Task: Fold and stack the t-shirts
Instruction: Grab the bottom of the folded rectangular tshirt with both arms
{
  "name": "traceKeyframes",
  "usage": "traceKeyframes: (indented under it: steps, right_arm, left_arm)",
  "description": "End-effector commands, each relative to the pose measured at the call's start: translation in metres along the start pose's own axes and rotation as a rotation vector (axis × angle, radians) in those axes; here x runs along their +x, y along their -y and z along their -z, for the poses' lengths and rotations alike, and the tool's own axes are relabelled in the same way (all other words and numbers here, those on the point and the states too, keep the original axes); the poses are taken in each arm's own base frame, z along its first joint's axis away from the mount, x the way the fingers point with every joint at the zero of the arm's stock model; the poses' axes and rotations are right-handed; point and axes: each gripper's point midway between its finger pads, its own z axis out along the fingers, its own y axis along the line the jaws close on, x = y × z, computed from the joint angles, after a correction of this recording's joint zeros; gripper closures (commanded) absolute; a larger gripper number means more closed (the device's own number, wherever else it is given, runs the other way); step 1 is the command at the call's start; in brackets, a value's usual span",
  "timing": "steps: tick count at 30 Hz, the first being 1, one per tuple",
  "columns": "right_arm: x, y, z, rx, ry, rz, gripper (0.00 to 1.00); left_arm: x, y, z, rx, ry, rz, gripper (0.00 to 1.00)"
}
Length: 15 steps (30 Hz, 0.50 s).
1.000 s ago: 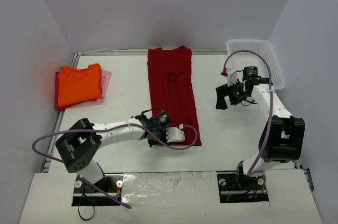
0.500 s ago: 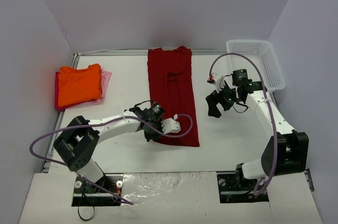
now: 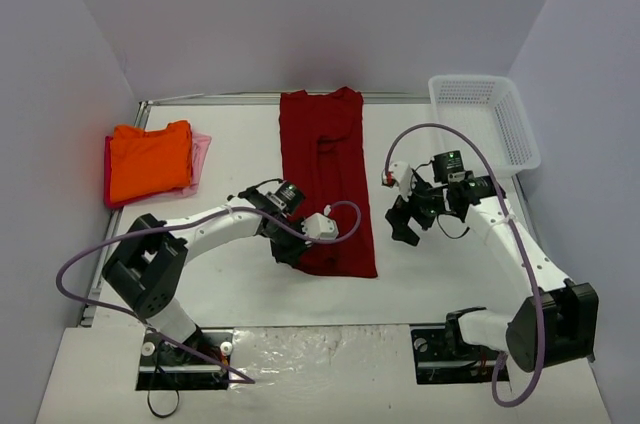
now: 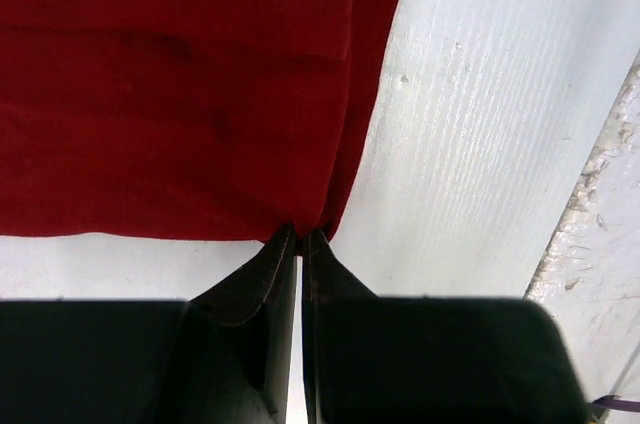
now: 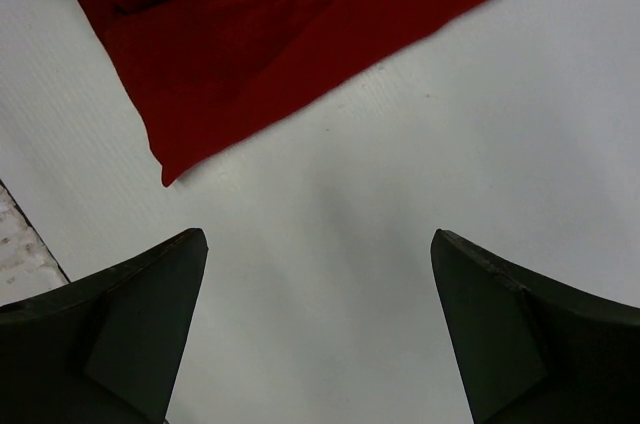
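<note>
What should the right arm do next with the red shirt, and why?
Probably ease the right gripper over to the free near corner of the dark red shirt and close on it. The left gripper is shut on the other near corner, while the right one hangs open above the table beside the hem.

the left arm (image 3: 205, 229) stretches low from its base, forward and to the right, its forearm close to level. the left gripper (image 4: 301, 236) has its fingers pinched together on a near corner of the dark red t-shirt (image 4: 170, 94). the right arm (image 3: 515, 244) bends at the elbow and leans inward to the left. the right gripper (image 5: 320, 244) points down with its fingers spread wide, holding nothing.
</note>
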Motion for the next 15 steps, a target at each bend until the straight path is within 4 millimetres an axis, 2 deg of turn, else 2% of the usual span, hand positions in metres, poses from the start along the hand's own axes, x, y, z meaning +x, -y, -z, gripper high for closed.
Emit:
traceKeyframes:
  steps: [1,6,15]
  right_arm:
    - [-0.006,-0.015,0.002,-0.017,0.005,0.11,0.09]
    - [0.0,-0.037,-0.013,-0.094,-0.024,0.193,0.11]
    - [0.004,-0.057,-0.033,-0.17,-0.087,0.294,0.15]
  left_arm:
    - [-0.005,0.004,0.01,0.065,0.021,0.014,0.98]
    - [-0.003,-0.002,0.012,0.087,0.024,0.047,0.98]
    - [0.005,-0.014,0.013,0.128,0.018,0.125,0.98]
